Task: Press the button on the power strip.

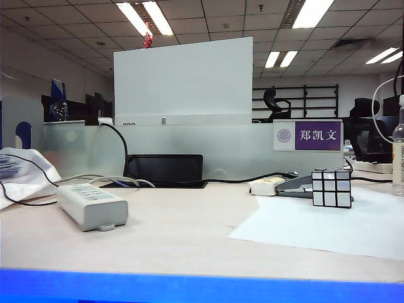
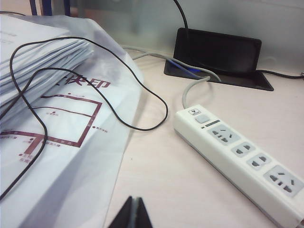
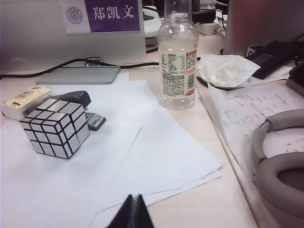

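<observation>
The power strip [image 1: 92, 205] is a long light-grey bar lying on the left of the table, its grey cable running back to a black desk box. In the left wrist view the power strip [image 2: 240, 153] shows several sockets, and its square grey button [image 2: 202, 118] sits at the cable end. My left gripper [image 2: 135, 199] is shut and hovers over bare table short of the strip, touching nothing. My right gripper [image 3: 134, 197] is shut above white paper sheets, away from the strip. Neither gripper shows in the exterior view.
A plastic bag of papers [image 2: 52, 118] with a thin black wire [image 2: 142, 128] lies beside the strip. A silver cube [image 1: 332, 187], a stapler [image 3: 78, 99], a cream gadget [image 1: 265, 185], a bottle [image 3: 177, 57], headphones [image 3: 280, 175] and paper sheets [image 3: 118, 161] fill the right.
</observation>
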`<state>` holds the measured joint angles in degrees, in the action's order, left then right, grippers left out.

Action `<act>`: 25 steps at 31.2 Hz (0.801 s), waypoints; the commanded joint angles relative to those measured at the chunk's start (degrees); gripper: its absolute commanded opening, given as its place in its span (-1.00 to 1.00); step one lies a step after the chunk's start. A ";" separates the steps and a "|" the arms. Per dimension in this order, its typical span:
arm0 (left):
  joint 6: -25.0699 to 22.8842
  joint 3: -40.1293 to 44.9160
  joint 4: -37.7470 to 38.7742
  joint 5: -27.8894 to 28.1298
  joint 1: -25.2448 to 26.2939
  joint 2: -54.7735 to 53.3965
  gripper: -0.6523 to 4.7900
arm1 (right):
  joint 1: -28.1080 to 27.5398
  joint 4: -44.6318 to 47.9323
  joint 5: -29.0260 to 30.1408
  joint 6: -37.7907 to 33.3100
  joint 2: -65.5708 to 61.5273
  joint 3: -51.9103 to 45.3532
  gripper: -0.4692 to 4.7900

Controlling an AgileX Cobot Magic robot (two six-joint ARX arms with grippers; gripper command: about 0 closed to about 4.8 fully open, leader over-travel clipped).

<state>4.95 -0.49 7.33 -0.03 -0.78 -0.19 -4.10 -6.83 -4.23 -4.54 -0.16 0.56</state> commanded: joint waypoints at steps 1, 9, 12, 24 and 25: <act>-0.07 -0.04 -0.44 -0.46 0.04 0.07 -0.78 | 0.00 0.66 0.28 -0.15 0.09 -0.11 -0.82; -1.66 -0.04 -1.20 -2.91 0.04 0.07 -0.78 | 0.00 0.66 0.28 -0.15 0.09 -0.11 -0.82; -2.10 -0.04 -1.46 -4.31 0.04 0.07 -0.78 | 0.00 0.66 0.28 -0.15 0.09 -0.11 -0.82; -2.14 -0.04 -4.90 -3.67 0.04 0.07 -0.78 | 0.00 0.66 0.28 -0.15 0.09 -0.11 -0.82; -2.14 -0.04 -4.87 -3.67 0.04 0.07 -0.78 | 0.00 0.66 0.28 -0.15 0.09 -0.11 -0.82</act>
<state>3.05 -0.49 3.40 -3.86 -0.78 -0.19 -4.10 -6.83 -4.23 -4.51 -0.16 0.56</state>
